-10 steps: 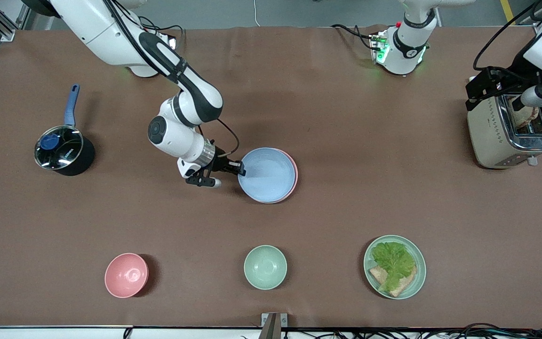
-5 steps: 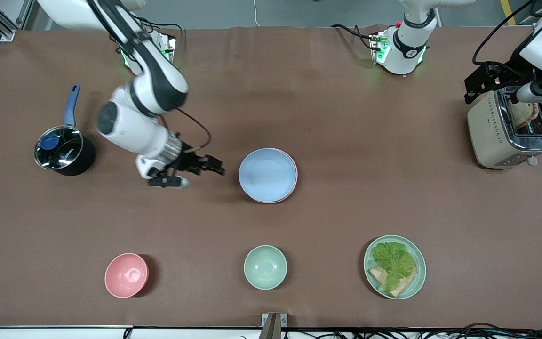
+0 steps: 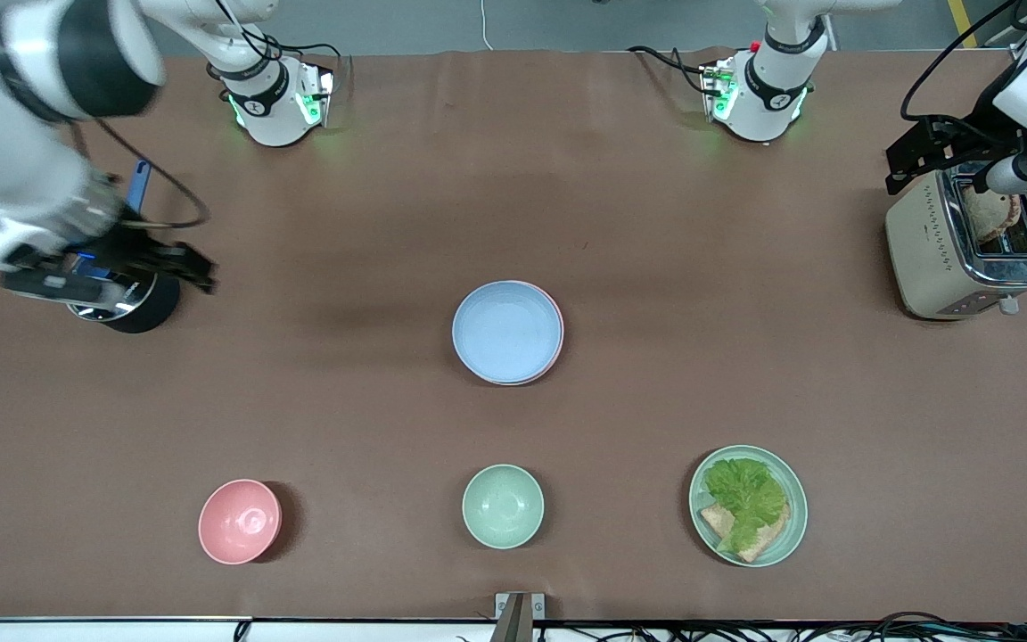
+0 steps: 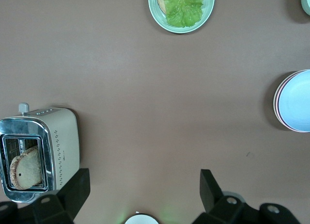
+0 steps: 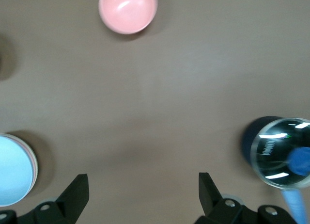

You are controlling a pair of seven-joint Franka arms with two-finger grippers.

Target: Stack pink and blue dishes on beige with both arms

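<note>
The blue plate (image 3: pixel 506 331) lies in the middle of the bench (image 3: pixel 656 223), on top of the pink plate (image 3: pixel 558 334), of which only a thin rim shows at the edge toward the left arm's end. In the left wrist view the stack shows layered rims under the blue plate (image 4: pixel 294 101); whether the beige plate is at the bottom cannot be told.

The right tool (image 3: pixel 197 267) hangs over the bench just beside a lidded black saucepan (image 3: pixel 121 290) with a blue handle, at the right arm's end, well apart from the stack. Its fingers (image 5: pixel 77 195) are spread wide with nothing between them.

The left tool (image 3: pixel 901 174) is over a steel toaster (image 3: pixel 959 254) holding a slice of bread, at the left arm's end. Its fingers (image 4: pixel 208 187) are also spread and empty.

Nearer to the front camera than the stack sit a pink bowl (image 3: pixel 240 521), a mint-green bowl (image 3: pixel 503 506) and a mint-green plate (image 3: pixel 786 544) carrying lettuce on bread. Nothing lies between the stack and either tool.
</note>
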